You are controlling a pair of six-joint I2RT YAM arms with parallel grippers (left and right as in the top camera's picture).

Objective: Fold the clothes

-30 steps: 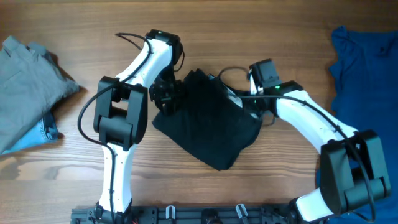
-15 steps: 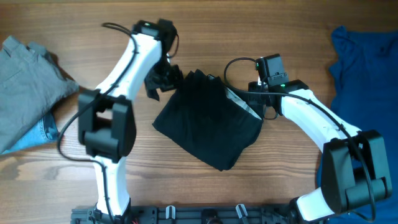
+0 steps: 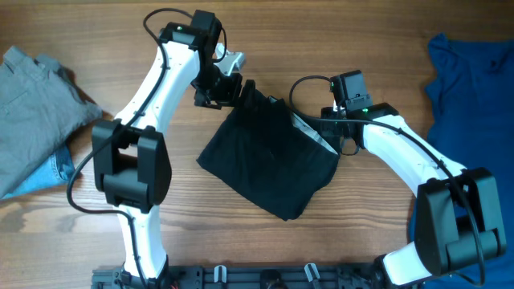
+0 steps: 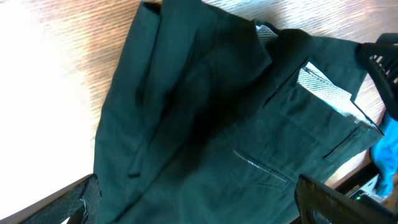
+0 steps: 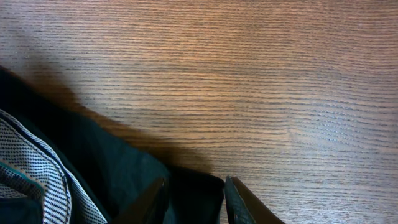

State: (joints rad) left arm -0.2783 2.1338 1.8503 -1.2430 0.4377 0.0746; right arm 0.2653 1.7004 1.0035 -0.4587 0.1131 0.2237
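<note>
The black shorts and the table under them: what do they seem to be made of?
The black shorts: soft woven cloth, matte, perhaps cotton; it creases and shows stitched pocket seams. The table: wood or wood-look laminate, smooth with a faint sheen; fine parallel grain lines run across it, but which of the two I cannot tell.

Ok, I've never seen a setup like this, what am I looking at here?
These are two robot arms, a left arm and a right arm, at a table. One picture looks down from above; the others come from a camera on each wrist. Black shorts lie in the middle, a grey garment far left, a blue garment far right. The left gripper is wide open over the shorts, holding nothing. The right gripper has its fingers either side of the shorts' edge; whether they grip is unclear.
</note>
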